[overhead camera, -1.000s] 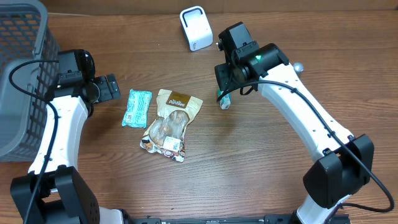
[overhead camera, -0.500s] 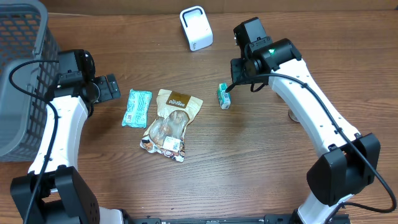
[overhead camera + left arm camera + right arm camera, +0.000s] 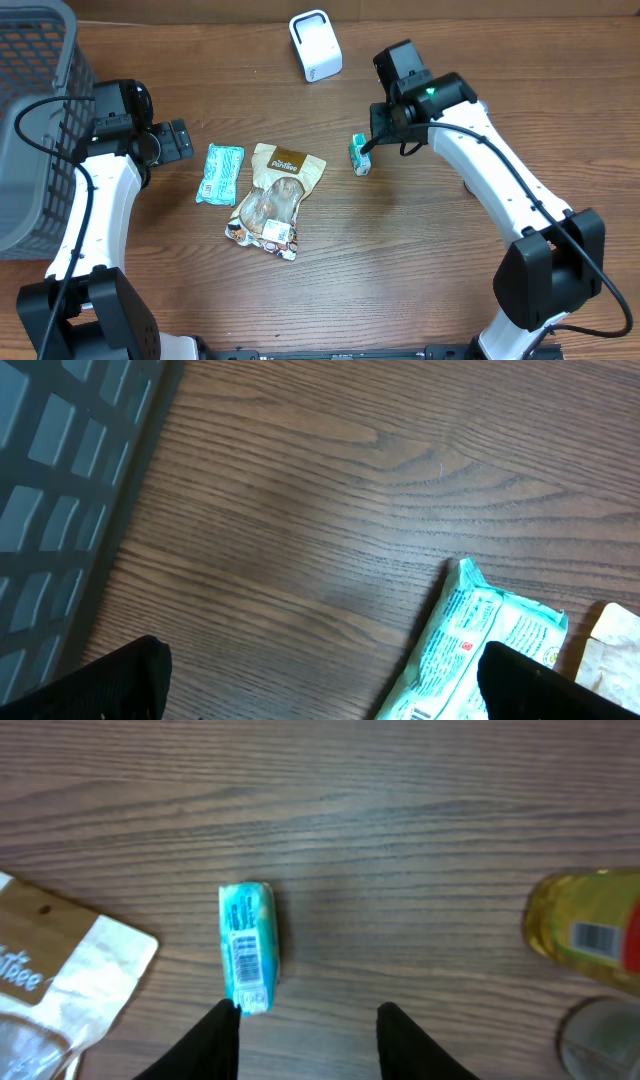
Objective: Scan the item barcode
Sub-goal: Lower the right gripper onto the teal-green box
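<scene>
Right wrist view shows the small teal packet [image 3: 247,958] lying flat on the tabletop [image 3: 420,830] with its white barcode label [image 3: 245,952] facing up. One end of the packet sits just beside a finger of the right hand [image 3: 308,1020]. That hand is spread and nothing sits between its fingers. The packet looks boxy and narrow, with the printed bars clear and unwrinkled.

Judging by this, the scan is not yet done. The packet rests well apart from the white scanner [image 3: 315,45], so gripping, lifting and presenting the label all remain.

Farther out lie a brown snack pouch [image 3: 275,195] and a longer teal wrapper [image 3: 480,640]. The left hand [image 3: 320,675] hangs spread wide and empty beside the wrapper, near the grey basket [image 3: 30,120].
</scene>
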Robot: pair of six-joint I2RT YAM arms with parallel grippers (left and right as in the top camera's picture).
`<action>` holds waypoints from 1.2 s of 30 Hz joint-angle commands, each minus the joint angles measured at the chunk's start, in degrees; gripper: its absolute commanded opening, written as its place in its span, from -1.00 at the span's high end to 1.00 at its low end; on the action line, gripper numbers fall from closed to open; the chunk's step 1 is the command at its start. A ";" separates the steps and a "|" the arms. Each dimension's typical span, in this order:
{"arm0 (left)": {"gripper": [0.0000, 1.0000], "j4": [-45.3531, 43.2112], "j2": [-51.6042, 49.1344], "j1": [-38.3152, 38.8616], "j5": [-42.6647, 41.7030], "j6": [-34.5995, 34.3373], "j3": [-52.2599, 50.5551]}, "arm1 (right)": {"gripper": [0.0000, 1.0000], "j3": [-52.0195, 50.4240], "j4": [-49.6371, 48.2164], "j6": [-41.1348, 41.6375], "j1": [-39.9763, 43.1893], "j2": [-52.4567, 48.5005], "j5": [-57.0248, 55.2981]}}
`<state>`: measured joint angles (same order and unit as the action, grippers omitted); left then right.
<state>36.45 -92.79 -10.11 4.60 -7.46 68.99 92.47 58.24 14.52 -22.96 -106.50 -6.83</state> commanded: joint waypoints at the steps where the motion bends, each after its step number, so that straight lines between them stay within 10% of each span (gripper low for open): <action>1: -0.99 -0.04 0.85 0.39 0.26 0.66 1.09 | 0.21 -4.31 -3.02 0.74 -0.07 -0.26 0.52; 36: -0.99 -0.04 0.85 0.39 0.26 0.66 1.09 | 0.14 -14.12 -13.75 0.46 -0.04 -0.26 2.38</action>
<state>36.45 -92.79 -10.11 4.60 -7.46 68.99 78.78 45.01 14.87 -22.96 -106.59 -4.64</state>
